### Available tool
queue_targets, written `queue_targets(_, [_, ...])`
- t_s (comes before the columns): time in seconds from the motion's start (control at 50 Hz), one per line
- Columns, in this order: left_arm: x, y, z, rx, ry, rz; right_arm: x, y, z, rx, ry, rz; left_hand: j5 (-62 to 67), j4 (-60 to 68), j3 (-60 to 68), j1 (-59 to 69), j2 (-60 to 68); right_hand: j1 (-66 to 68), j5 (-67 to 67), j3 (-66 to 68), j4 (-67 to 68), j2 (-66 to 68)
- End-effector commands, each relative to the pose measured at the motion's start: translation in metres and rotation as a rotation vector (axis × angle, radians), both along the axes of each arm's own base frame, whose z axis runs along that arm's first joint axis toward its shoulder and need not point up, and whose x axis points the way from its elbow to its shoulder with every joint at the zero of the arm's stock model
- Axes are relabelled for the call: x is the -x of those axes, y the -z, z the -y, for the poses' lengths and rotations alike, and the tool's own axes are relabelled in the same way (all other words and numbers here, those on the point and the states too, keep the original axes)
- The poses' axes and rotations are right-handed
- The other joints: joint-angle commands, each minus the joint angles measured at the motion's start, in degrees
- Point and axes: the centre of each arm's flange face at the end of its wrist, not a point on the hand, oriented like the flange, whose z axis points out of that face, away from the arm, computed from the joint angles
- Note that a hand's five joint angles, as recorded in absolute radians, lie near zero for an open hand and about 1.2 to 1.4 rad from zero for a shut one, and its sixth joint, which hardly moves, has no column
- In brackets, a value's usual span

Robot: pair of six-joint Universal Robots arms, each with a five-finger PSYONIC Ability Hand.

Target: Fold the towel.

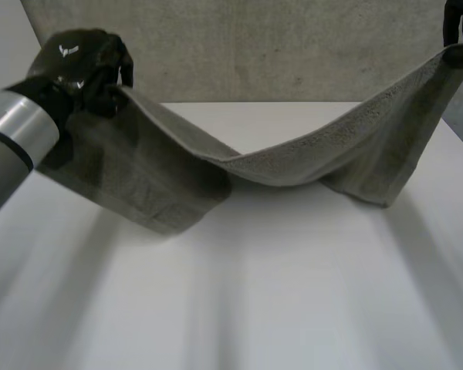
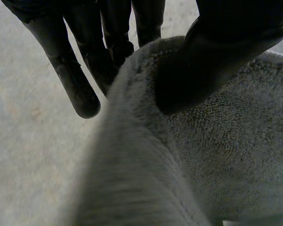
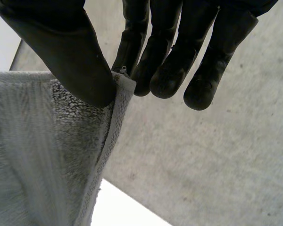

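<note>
Two black hands hold one grey towel (image 1: 293,166) up over the table (image 1: 239,308). The left hand (image 1: 81,65) is high over the table's left side. The right hand (image 1: 457,31) is high over the table's far right side. The right hand pinches a top corner of the towel, and the left hand pinches the top edge at the other end. Up close, the left thumb (image 2: 217,61) presses the cloth against the fingers (image 2: 114,56). The right thumb (image 3: 75,56) does the same on its side. So both hands are clamped on the towel, not loose.

The towel hangs between them and sags low in the middle, close above the table. Its loose ends droop toward the table too, and I cannot tell if they touch it.

I think this towel is soft, floppy and light. It bends anywhere and will not keep a shape by itself. It looks fluffy, so it should not slip out of a pinch easily. The corners look like the best places to hold. I think the fold is not made yet
</note>
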Motion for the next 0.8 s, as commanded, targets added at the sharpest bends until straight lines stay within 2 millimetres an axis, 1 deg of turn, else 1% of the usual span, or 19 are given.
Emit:
queue_targets(0.02, [0.009,0.03,0.032,-0.138,0.02,0.05,-0.019,0.048,0.041,-0.179,-0.035,-0.157,6.2,2.5,3.7,8.5,3.5,1.4,17.4,4.1,3.6,3.5])
queue_targets(0.16, [0.023,0.085,0.083,-0.281,0.009,0.125,-0.059,0.108,0.069,-0.223,0.009,-0.439,6.2,2.5,3.7,8.5,3.5,1.4,17.4,4.1,3.6,3.5])
queue_targets(0.2, [0.026,0.088,0.096,-0.257,-0.007,0.131,-0.073,0.126,0.085,-0.194,0.069,-0.532,6.2,2.5,3.7,8.5,3.5,1.4,17.4,4.1,3.6,3.5])
queue_targets(0.28, [0.03,0.079,0.119,-0.176,-0.048,0.118,-0.086,0.129,0.105,-0.104,0.124,-0.541,6.2,2.5,3.7,8.5,3.5,1.4,17.4,4.1,3.6,3.5])
queue_targets(0.32, [0.035,0.046,0.135,-0.045,-0.064,0.068,-0.095,0.121,0.112,-0.035,0.144,-0.516,6.2,2.5,3.7,8.5,3.5,1.4,17.4,4.1,3.6,3.5])
queue_targets(0.34, [0.035,0.046,0.135,-0.044,-0.064,0.067,-0.103,0.103,0.116,0.06,0.163,-0.476,6.2,2.5,3.7,8.5,3.5,1.4,17.4,4.1,3.6,3.5])
queue_targets(0.36, [0.038,0.022,0.138,0.039,-0.062,0.034,-0.108,0.079,0.118,0.164,0.184,-0.424,6.2,2.5,3.7,8.5,3.5,1.4,17.4,4.1,3.6,3.5])
queue_targets(0.38, [0.038,-0.007,0.139,0.139,-0.063,-0.006,-0.108,0.079,0.118,0.165,0.184,-0.423,6.2,2.5,3.7,8.5,3.5,1.4,17.4,4.1,3.6,3.5])
queue_targets(0.4, [0.038,-0.007,0.139,0.14,-0.063,-0.006,-0.111,0.055,0.117,0.26,0.203,-0.365,6.2,2.5,3.7,8.5,3.5,1.4,17.4,4.1,3.6,3.5])
queue_targets(0.42, [0.039,-0.037,0.136,0.246,-0.064,-0.049,-0.111,0.055,0.117,0.26,0.203,-0.364,6.2,2.5,3.7,8.5,3.5,1.4,17.4,4.1,3.6,3.5])
queue_targets(0.44, [0.039,-0.067,0.129,0.351,-0.058,-0.099,-0.11,0.027,0.113,0.354,0.223,-0.291,6.2,2.5,3.7,8.5,3.5,1.4,17.4,4.1,3.6,3.5])
queue_targets(0.46, [0.039,-0.067,0.129,0.352,-0.058,-0.099,-0.108,-0.002,0.106,0.44,0.237,-0.217,6.2,2.5,3.7,8.5,3.5,1.4,17.4,4.1,3.6,3.5])
queue_targets(0.52, [0.035,-0.12,0.111,0.534,-0.052,-0.185,-0.103,-0.037,0.093,0.548,0.251,-0.114,6.2,2.5,3.7,8.5,3.5,1.4,17.4,4.1,3.6,3.5])
queue_targets(0.58, [0.03,-0.149,0.094,0.614,-0.032,-0.25,-0.098,-0.045,0.088,0.564,0.246,-0.094,6.2,2.5,3.7,8.5,3.5,1.4,17.4,4.1,3.6,3.5])
queue_targets(0.64, [0.028,-0.143,0.093,0.556,-0.009,-0.276,-0.097,-0.041,0.087,0.544,0.241,-0.105,6.2,2.5,3.7,8.5,3.5,1.4,17.4,4.1,3.6,3.5])
queue_targets(0.72, [0.029,-0.109,0.101,0.433,0.002,-0.257,-0.101,0.0,0.086,0.384,0.164,-0.19,6.2,2.5,3.7,8.5,3.5,1.4,17.4,4.1,3.6,3.5])
queue_targets(0.76, [0.027,-0.061,0.113,0.287,-0.017,-0.21,-0.103,0.019,0.083,0.313,0.121,-0.224,6.2,2.5,3.7,8.5,3.5,1.4,17.4,4.1,3.6,3.5])
queue_targets(0.78, [0.027,-0.061,0.113,0.286,-0.017,-0.21,-0.103,0.037,0.079,0.245,0.083,-0.254,6.2,2.5,3.7,8.5,3.5,1.4,17.4,4.1,3.6,3.5])
queue_targets(0.8, [0.028,-0.036,0.114,0.216,-0.021,-0.184,-0.103,0.054,0.074,0.185,0.049,-0.279,6.2,2.5,3.7,8.5,3.5,1.4,17.4,4.1,3.6,3.5])
